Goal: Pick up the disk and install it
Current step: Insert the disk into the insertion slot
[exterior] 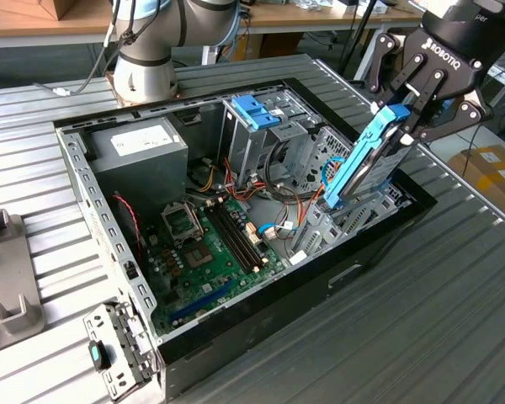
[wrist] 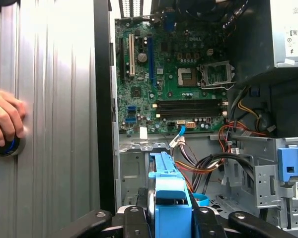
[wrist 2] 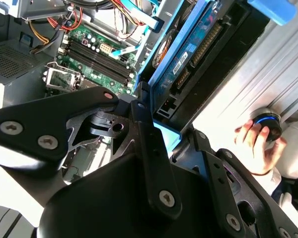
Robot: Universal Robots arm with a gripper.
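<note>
In the exterior view's middle, the open black metal computer case [exterior: 77, 172] lies on its side on the ribbed grey metal tabletop [exterior: 454, 303], so its inside can be reached from above. Inside it comes first the big grey power-supply box [exterior: 143, 147], then the green motherboard [exterior: 215, 244] flat on the case floor. After that stands the tall metal cage [exterior: 252, 147] with a blue plastic bracket [exterior: 257, 111] on top.

More to the right, the flat grey disk with bright blue plastic rails [exterior: 362, 164] stands steeply tilted over the drive bay. Its lower end is at or in the bay's mouth; I cannot tell which. The black gripper [exterior: 397, 118] holds the upper end. In the first wrist view the fingers [wrist: 133, 222] are closed narrowly on the blue rail from both sides. I judge that the tilt serves to slide the disk in, and that it is not yet seated.

A white printed label sits on the power-supply box. White lettering is on the gripper's body, and in the second wrist view a small white sticker is on the disk.
</note>
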